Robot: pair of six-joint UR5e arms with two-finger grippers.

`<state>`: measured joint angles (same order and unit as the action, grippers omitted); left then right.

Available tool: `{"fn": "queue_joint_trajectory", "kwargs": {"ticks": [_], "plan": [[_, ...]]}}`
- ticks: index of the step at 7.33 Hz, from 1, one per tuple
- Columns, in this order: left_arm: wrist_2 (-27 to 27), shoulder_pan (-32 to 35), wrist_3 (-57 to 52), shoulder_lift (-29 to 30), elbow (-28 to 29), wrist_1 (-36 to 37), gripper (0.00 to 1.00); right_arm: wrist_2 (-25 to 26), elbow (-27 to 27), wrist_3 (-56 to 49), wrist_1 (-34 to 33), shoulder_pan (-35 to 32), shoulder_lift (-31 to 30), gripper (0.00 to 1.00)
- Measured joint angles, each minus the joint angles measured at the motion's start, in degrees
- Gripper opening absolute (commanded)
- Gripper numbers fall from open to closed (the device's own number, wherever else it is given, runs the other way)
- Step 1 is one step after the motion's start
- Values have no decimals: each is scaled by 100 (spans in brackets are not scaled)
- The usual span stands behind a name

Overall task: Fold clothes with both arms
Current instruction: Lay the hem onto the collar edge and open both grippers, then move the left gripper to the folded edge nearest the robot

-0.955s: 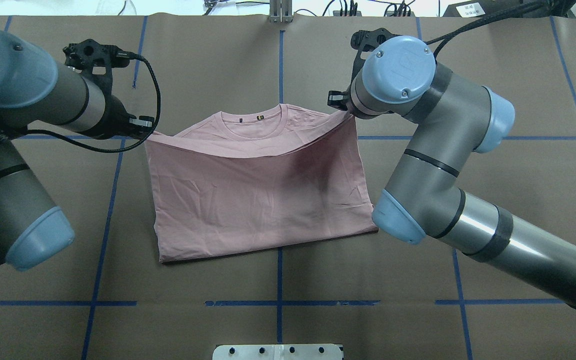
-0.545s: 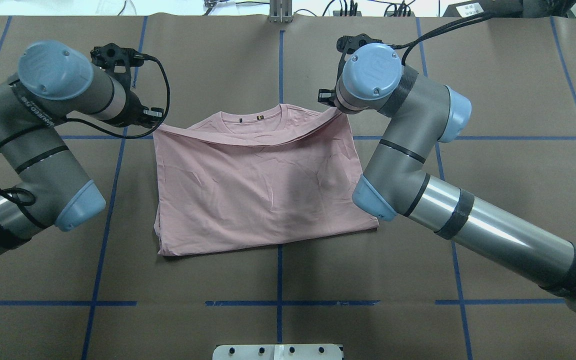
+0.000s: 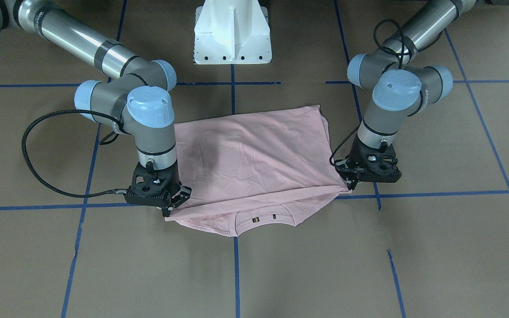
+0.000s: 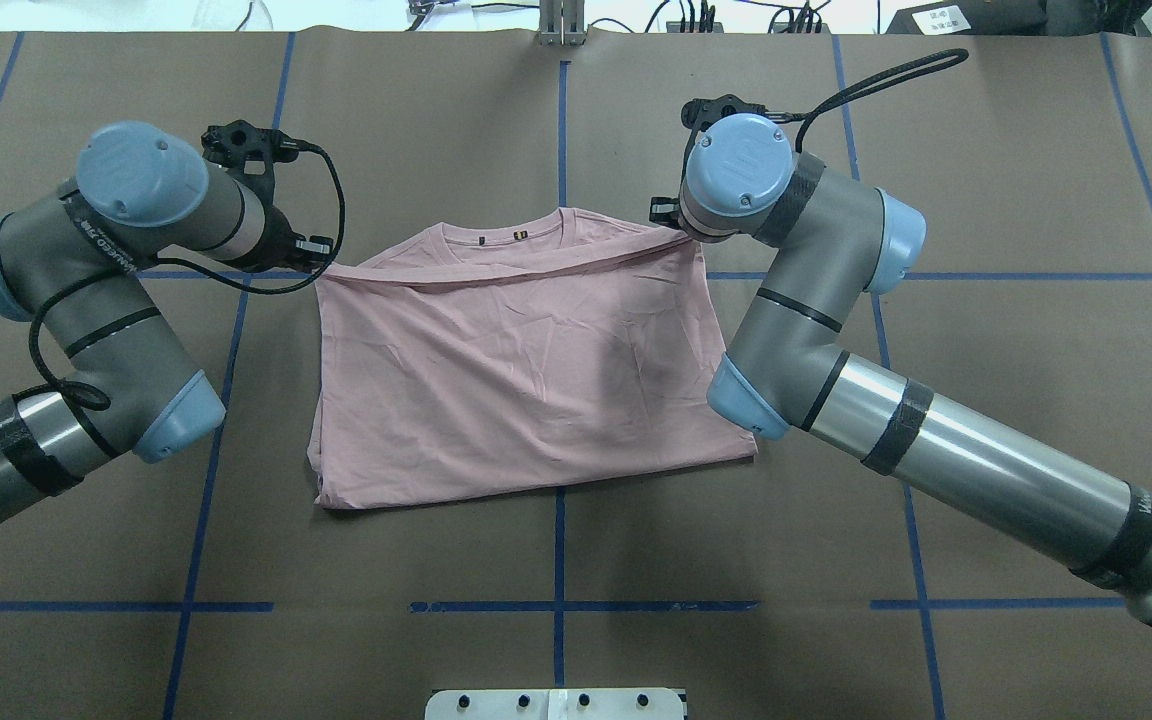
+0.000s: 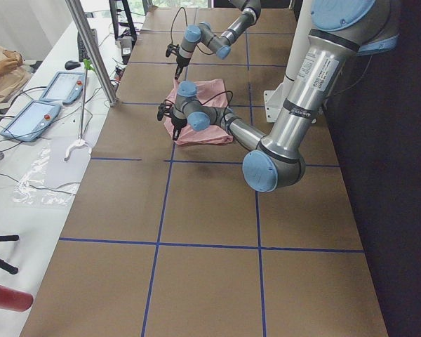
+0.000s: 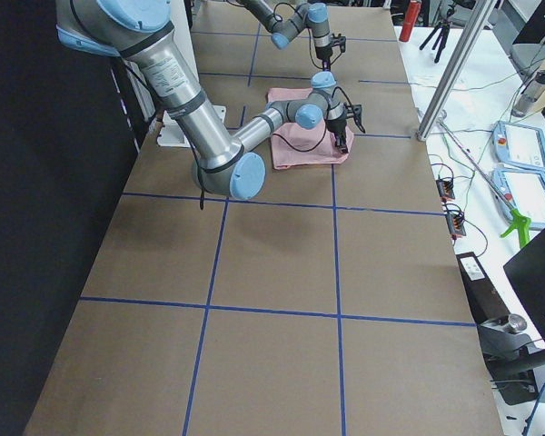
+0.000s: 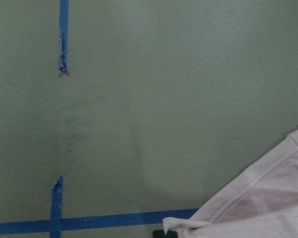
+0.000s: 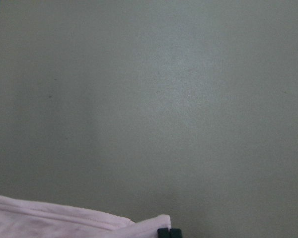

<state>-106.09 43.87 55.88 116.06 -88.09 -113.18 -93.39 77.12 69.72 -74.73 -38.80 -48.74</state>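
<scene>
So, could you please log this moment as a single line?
left pincer: shut on T-shirt hem | right pincer: shut on hem | hem: just short of collar

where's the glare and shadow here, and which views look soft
Overhead exterior: a soft shadow darkens the T-shirt, and a glare streak runs along the right arm. Both wrist views: greenish cast, the table soft and low in detail.

T-shirt (image 4: 526, 380) lies on the table (image 4: 436, 120) between the two grippers. Left gripper (image 4: 320, 262) has the top layer's corner pinched on its right, right gripper (image 4: 674, 226) has the other corner on its left. Collar (image 4: 501, 240) pokes out just past the edge stretched between them. The rest of it lies back toward the robot from both.
</scene>
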Motion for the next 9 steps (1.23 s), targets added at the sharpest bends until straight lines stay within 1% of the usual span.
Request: {"fn": "queue_joint_trajectory", "kwargs": {"ticks": [2,3,4,5,7,8,9], "plan": [[20,-31,9,-19,5,-10,0,6,-40,-10,2,20,-37,0],[68,-33,12,-26,4,-11,0,10,-44,-17,2,25,-48,8],[105,-35,14,-31,3,-11,84,12,-47,-28,2,31,-53,99],[122,-36,-2,-40,-10,-17,100,41,-48,-36,8,55,-58,100],[119,-39,-96,-87,-262,-44,100,88,-10,-226,118,92,-60,100],[93,-47,-106,-183,-537,-34,100,-126,98,-520,169,20,-77,100],[77,-85,-77,-345,-857,-29,100,-531,337,-833,187,-146,-209,100]]}}
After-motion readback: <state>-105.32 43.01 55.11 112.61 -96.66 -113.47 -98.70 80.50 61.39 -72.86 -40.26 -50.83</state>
